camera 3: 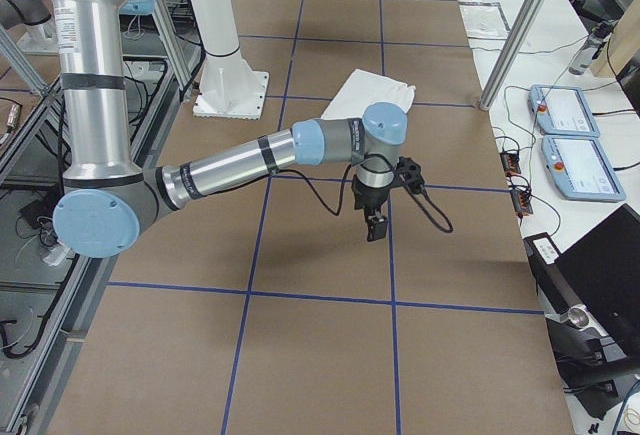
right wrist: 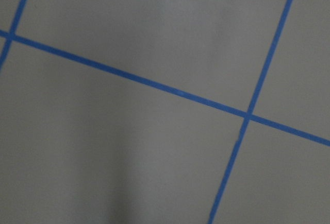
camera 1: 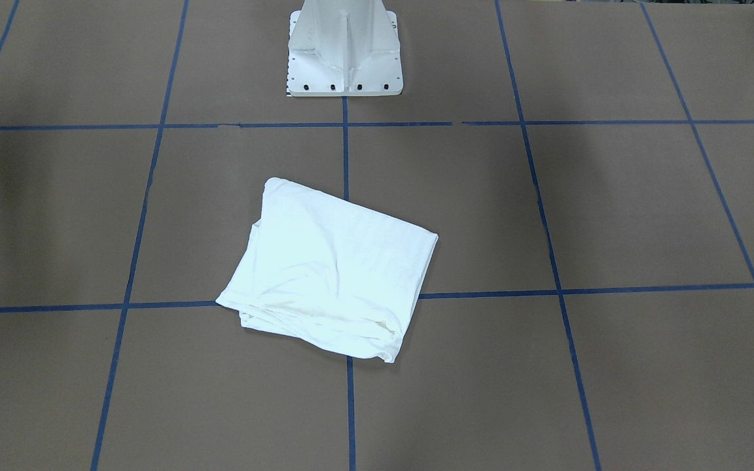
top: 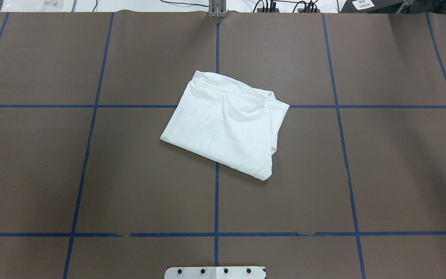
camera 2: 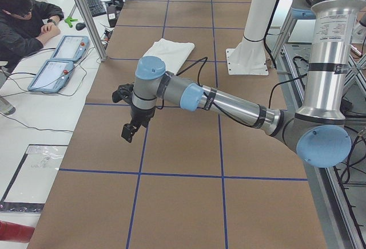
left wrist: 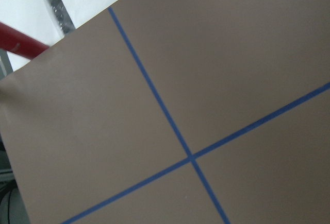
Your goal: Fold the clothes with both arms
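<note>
Overhead ext: folded tee point(top: 227, 124), edges askew

Silver arms point(camera 3: 230, 167), light-blue joint caps point(camera 3: 385, 118), black cables point(camera 3: 438, 220).

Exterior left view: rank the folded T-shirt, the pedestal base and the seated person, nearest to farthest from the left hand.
1. Folded T-shirt, straight beyond the left hand.
2. White pedestal base, farther right, robot's side.
3. Seated person, far left, off the table.
</note>
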Tool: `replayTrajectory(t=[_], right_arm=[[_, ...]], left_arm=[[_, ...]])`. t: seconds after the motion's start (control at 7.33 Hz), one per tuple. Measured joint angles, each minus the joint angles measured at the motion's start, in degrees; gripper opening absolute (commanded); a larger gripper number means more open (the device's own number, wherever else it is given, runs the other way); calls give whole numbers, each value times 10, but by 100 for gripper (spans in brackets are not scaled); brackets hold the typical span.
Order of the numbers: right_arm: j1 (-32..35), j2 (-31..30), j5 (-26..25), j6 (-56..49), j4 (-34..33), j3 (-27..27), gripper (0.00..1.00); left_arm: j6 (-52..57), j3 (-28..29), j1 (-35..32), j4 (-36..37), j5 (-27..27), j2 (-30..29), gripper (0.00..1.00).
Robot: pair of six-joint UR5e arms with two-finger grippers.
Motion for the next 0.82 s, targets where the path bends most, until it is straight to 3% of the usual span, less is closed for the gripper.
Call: replayTrajectory(t=[0.27, 0.82], right_arm=[[25, -59, -1, -24, 0, 0, 100], [62, -115, 21, -20, 5, -5, 100]], left_arm=[[6, 68, -11, -17, -17, 13, 100], [4, 90, -16, -24, -70, 28, 100]])
